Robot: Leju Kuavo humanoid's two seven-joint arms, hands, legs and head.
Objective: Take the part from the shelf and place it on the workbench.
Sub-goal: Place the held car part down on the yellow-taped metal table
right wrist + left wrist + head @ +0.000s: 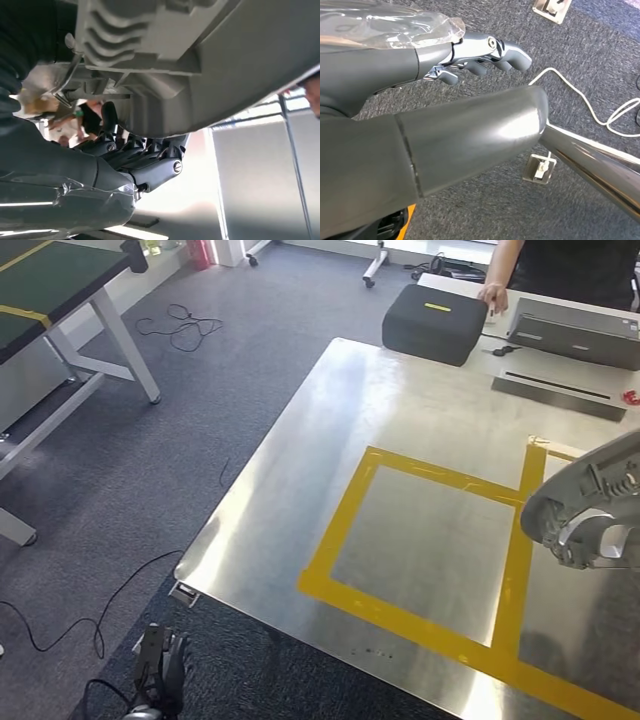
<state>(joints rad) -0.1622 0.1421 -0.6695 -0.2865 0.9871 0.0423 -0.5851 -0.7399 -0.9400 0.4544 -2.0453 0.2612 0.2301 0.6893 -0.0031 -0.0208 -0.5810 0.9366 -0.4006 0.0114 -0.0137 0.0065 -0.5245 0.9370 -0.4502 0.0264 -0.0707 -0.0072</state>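
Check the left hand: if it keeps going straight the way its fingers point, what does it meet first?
Probably just the grey carpet. The left hand, holding nothing, hangs beside the workbench; its fingers point toward floor near a white cable. Depth is unclear.

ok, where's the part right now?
In the right robot hand, the grey part hangs at the head view's right edge, above the workbench by the yellow tape square.

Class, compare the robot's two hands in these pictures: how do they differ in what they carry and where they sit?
1. The right hand holds the grey part; the left hand holds nothing.
2. The right hand sits above the workbench; the left hand hangs low over the carpet.
Both have jointed fingers.
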